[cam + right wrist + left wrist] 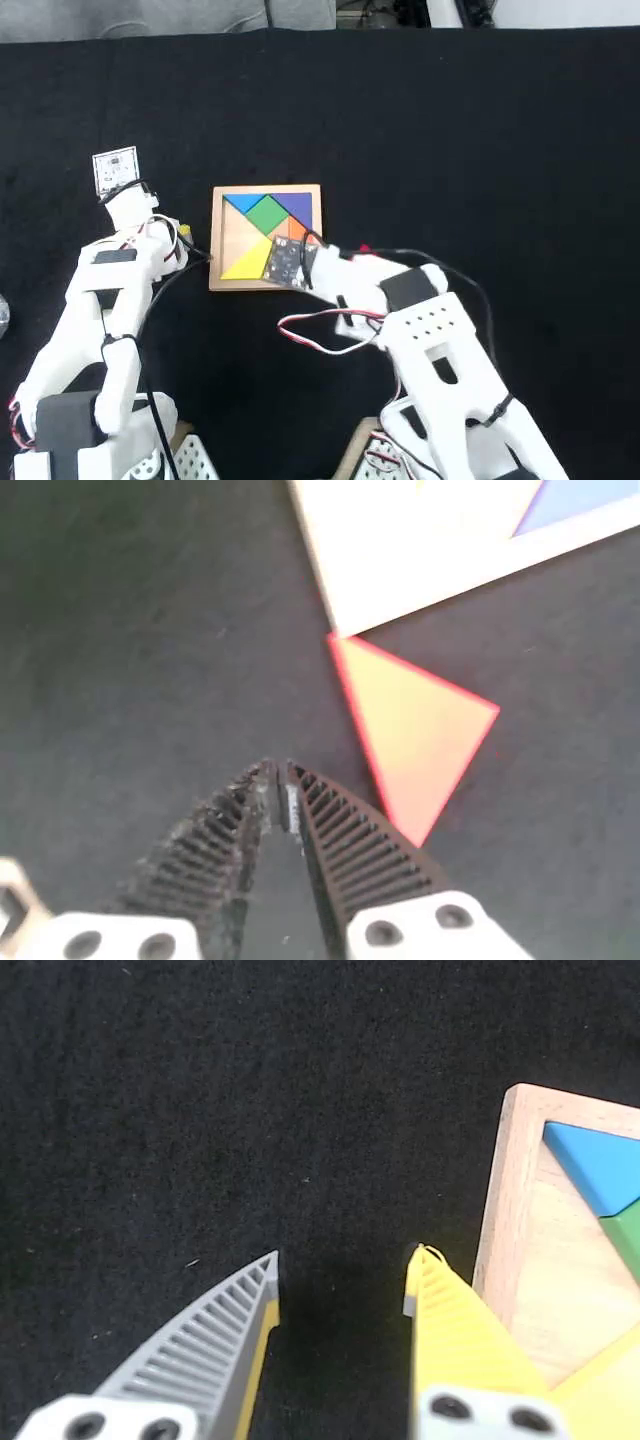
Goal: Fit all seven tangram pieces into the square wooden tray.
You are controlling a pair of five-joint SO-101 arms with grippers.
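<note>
Tray [215, 240] at centre of the high view on black worktop [480, 130], holding blue [243, 203], green [266, 214], purple [297, 204], orange [292, 229] and yellow [248, 264] pieces. Right jaws closed, near red triangle [415, 735] lying flat at a tray corner. Left jaws open just beside the tray's left edge.

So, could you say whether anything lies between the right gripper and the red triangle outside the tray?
Nothing visible does. The red triangle lies on the black cloth by a corner of the tray, and the shut right gripper sits beside it, only cloth between.
</note>
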